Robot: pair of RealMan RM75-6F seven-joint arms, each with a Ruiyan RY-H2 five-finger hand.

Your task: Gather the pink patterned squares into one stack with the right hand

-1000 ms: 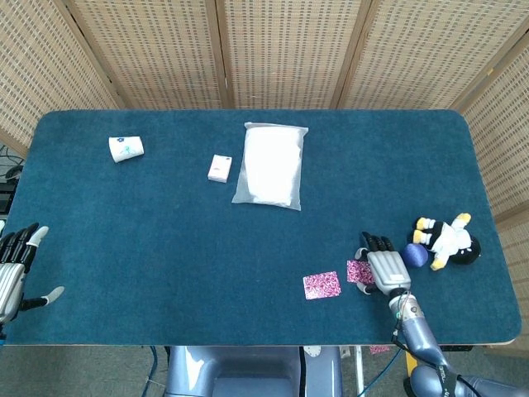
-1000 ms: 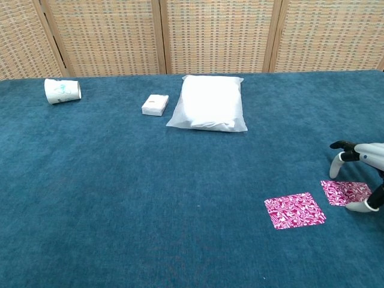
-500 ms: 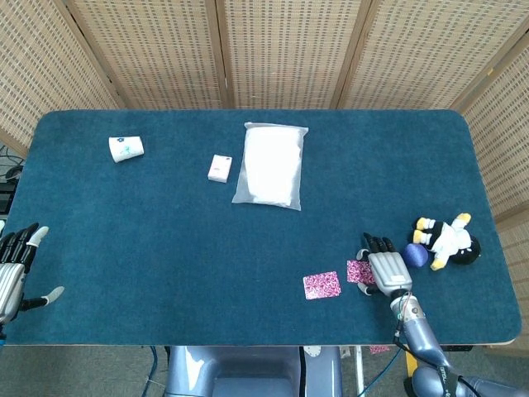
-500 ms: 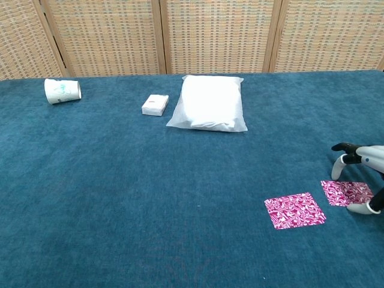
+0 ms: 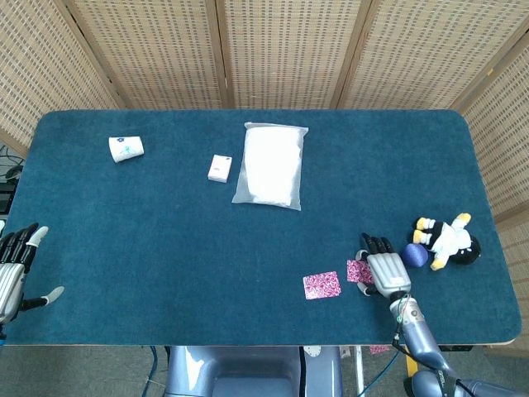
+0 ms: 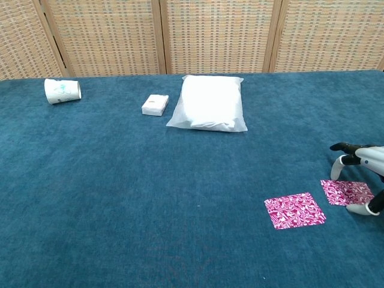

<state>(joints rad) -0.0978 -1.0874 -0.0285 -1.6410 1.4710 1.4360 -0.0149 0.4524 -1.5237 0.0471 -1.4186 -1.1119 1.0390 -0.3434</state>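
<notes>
Two pink patterned squares lie flat on the blue table near its front right. The larger-looking square (image 5: 321,284) (image 6: 294,210) lies alone to the left. The second square (image 5: 358,271) (image 6: 346,192) sits just right of it, partly under my right hand (image 5: 386,270) (image 6: 362,162). That hand hovers over the second square's right part with fingers spread and arched, holding nothing; whether its fingertips touch the square is unclear. My left hand (image 5: 14,269) hovers open above the table's front left edge, far from both squares.
A penguin plush (image 5: 447,241) with a blue ball (image 5: 415,255) lies just right of my right hand. At the back are a white plastic bag (image 5: 270,165) (image 6: 210,102), a small white box (image 5: 219,168) (image 6: 155,105) and a tipped paper cup (image 5: 126,148) (image 6: 62,90).
My right hand has shifted very slightly; the squares have not moved. The left hand is still.
</notes>
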